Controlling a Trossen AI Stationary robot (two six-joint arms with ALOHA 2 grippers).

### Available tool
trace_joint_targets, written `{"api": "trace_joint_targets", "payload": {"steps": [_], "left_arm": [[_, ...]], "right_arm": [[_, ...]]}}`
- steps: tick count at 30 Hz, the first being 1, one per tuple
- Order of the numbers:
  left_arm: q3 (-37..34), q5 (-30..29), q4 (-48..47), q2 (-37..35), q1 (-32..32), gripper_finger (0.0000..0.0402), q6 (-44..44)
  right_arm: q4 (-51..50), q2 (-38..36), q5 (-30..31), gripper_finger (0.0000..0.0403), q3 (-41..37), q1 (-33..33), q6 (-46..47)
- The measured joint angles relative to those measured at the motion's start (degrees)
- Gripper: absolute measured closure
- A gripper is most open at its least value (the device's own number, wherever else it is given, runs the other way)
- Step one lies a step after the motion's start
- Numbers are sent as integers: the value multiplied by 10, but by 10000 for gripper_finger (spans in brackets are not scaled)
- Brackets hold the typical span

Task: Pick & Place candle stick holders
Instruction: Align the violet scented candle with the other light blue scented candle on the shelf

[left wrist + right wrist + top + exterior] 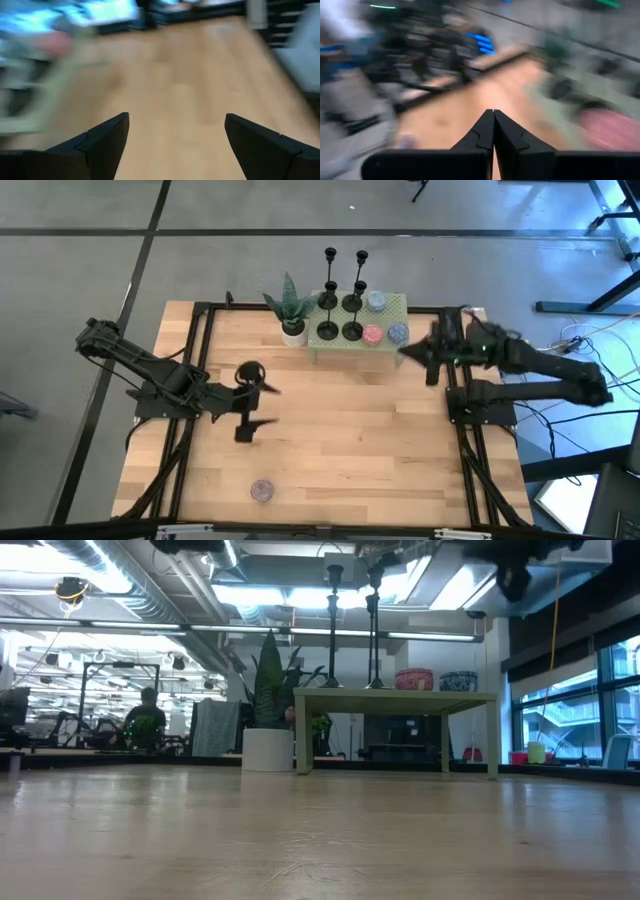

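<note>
Four holders (340,302) stand on the stand (398,307) at 12 o'clock. Left hand (262,406) spread, empty; right hand (403,351) closed, empty, at 3 o'clock of the stand.

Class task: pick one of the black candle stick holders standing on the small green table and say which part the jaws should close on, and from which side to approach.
Take the front right candle stick holder by its thin upright stem, probably above the round base. Come level from the open table side with the right gripper, since the plant crowds the left and candles sit beside it.
</note>
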Motion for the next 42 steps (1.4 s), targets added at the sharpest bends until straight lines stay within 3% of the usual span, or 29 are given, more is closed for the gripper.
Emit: {"api": "trace_joint_targets", "payload": {"steps": [5,9,13,18,22,28,34,42], "left_arm": [[0,162,0,18,0,75,-50],[0,228,2,45,0,75,-99],[0,242,3,79,0,75,-158],[0,237,5,131,0,75,-159],[0,252,5,168,0,75,-159],[0,304,26,188,0,75,-159],[0,305,32,211,-12,75,-186],[0,306,52,262,-81,75,-265]], "right_arm": [[238,14,-69,395,-103,89,-86],[321,44,-42,394,-145,126,-141],[346,76,18,388,-156,135,-143],[369,127,20,354,-159,136,-165],[435,170,15,309,-158,136,-198],[436,221,2,228,-119,134,-212],[430,277,2,153,-63,124,-209],[407,316,-1,106,-45,131,-208]]}}
